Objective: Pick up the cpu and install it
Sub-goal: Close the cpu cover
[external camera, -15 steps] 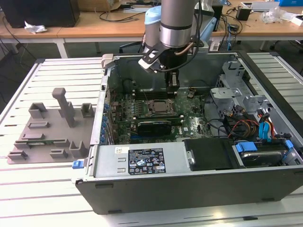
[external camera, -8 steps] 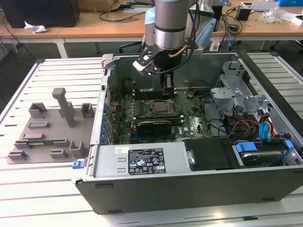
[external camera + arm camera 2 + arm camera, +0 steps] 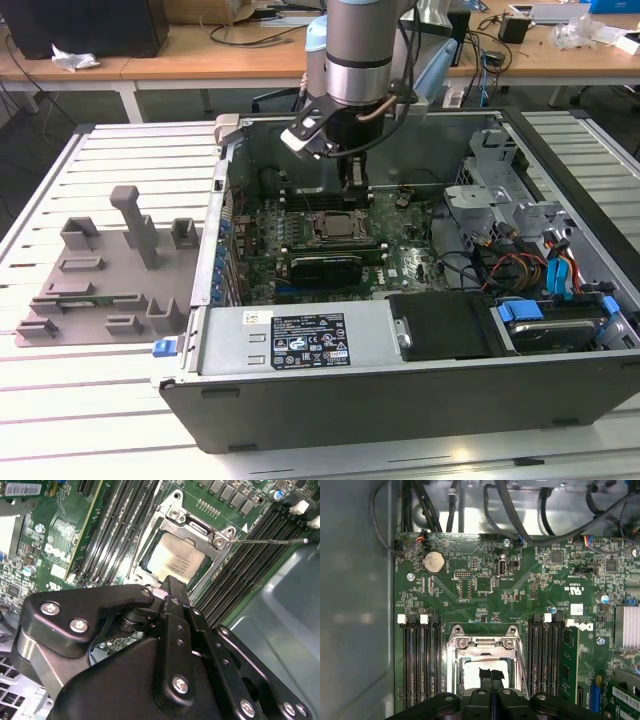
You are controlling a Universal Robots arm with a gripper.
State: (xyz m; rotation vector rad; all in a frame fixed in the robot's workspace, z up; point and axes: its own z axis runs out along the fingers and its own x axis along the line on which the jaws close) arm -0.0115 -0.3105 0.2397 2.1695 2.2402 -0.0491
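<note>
While the cpu [image 3: 175,562] lies flat in the socket frame [image 3: 197,530], the hand [image 3: 490,674] hangs directly over it, fingers [image 3: 484,673] pressed together, holding nothing.

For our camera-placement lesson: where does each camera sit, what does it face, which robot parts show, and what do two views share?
Exterior view: high, apart, looking down into the open computer case; arm and gripper show.
Second wrist view: behind the gripper, facing the cpu in its socket.
First wrist view: looking past the gripper at the motherboard.
Both wrist views share gripper and cpu.
</note>
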